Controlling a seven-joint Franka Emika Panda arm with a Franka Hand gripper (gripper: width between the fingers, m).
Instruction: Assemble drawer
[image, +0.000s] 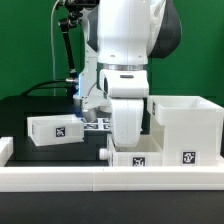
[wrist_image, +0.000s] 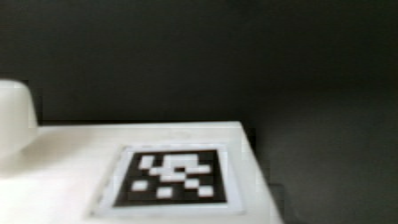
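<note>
In the exterior view my gripper (image: 128, 146) is low over a white drawer part (image: 140, 158) with a black marker tag, near the table's front. The arm's white hand hides the fingers. A big open white drawer box (image: 186, 124) stands at the exterior view's right, close to that part. A smaller white part with a tag (image: 55, 128) lies at the exterior view's left. The wrist view is blurred and very close: a white panel (wrist_image: 71, 150) with a tag (wrist_image: 171, 176) on dark table. A white rounded shape (wrist_image: 15, 115) shows at the edge. Whether the jaws grip the panel does not show.
A long white rail (image: 100, 180) runs along the table's front edge. The marker board (image: 95, 125) lies behind the arm. A white piece (image: 4, 150) sits at the exterior view's far left. Cables and a black stand (image: 66, 50) rise at the back.
</note>
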